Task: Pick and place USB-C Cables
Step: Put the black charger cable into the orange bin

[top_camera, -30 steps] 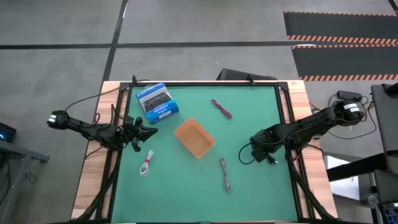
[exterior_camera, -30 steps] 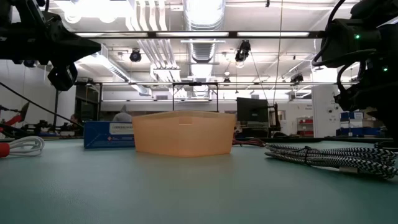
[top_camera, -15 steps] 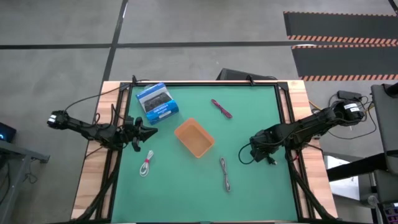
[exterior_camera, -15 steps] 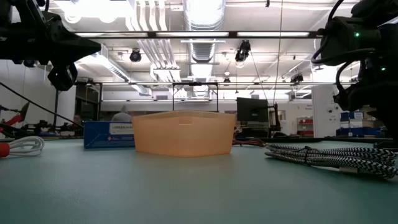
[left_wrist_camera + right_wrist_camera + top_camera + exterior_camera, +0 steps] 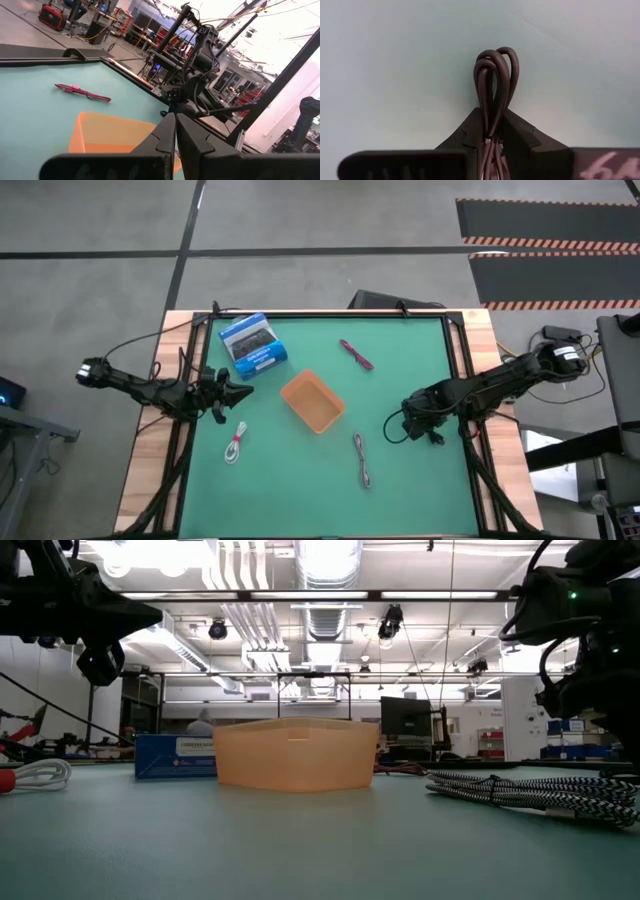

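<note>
**Across the green table: three cables lie loose, one looped bundle in the right tool**

At the left of the high view, the left tool (image 5: 243, 392) hangs over the table (image 5: 420, 500) edge, its fingers (image 5: 165, 137) pressed together with nothing between them. Just below it lies the white cable (image 5: 236, 444), apart from the tool. Above, toward the upper left, sits the blue-and-white box (image 5: 254, 345). Near the middle stands the orange tray (image 5: 313, 402), with no cable showing inside it. Above and right of the tray rests the pink-maroon cable (image 5: 356, 354); below and right of it stretches the grey cable (image 5: 363, 460), well apart from both tools. At the right of the frame, the right tool (image 5: 410, 426) is low over the table; in its wrist view the fingers (image 5: 517, 135) pinch a dark looped cable bundle (image 5: 495, 80) above bare green surface.
</note>
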`<action>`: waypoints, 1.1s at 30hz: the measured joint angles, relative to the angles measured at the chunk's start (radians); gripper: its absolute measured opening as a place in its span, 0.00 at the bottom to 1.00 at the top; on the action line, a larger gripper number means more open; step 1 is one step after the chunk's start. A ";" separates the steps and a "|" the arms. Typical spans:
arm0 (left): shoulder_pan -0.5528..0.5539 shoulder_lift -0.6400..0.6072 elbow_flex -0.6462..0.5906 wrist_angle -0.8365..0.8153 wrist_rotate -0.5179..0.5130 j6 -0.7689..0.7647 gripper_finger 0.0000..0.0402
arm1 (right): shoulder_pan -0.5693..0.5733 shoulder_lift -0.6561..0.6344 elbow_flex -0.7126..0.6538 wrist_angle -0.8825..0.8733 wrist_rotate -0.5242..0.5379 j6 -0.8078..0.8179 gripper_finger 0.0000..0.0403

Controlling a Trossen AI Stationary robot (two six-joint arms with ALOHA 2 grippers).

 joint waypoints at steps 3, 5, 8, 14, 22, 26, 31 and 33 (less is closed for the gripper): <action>0.000 0.001 0.000 0.000 0.000 0.000 0.00 | 0.000 -0.030 -0.002 -0.002 -0.002 0.002 0.10; 0.000 0.000 0.000 0.000 0.000 0.000 0.00 | 0.000 -0.050 0.007 -0.004 -0.002 0.002 0.10; 0.000 0.000 0.000 0.000 0.000 0.000 0.00 | 0.000 -0.074 0.030 -0.004 0.003 0.003 0.10; 0.000 0.000 0.000 0.000 0.000 0.000 0.00 | 0.000 -0.090 0.098 -0.007 0.060 -0.014 0.10; 0.000 -0.001 0.000 0.000 0.000 0.000 0.00 | 0.000 -0.081 0.222 -0.009 0.084 -0.061 0.10; 0.000 -0.001 0.000 0.000 0.000 0.000 0.00 | 0.000 -0.081 0.287 -0.009 0.056 -0.039 0.10; 0.000 -0.001 0.000 0.001 0.000 0.000 0.00 | 0.000 -0.062 0.354 -0.012 0.049 0.023 0.10; 0.000 -0.001 0.000 0.000 0.000 0.000 0.00 | 0.000 -0.045 0.384 -0.011 0.049 0.051 0.10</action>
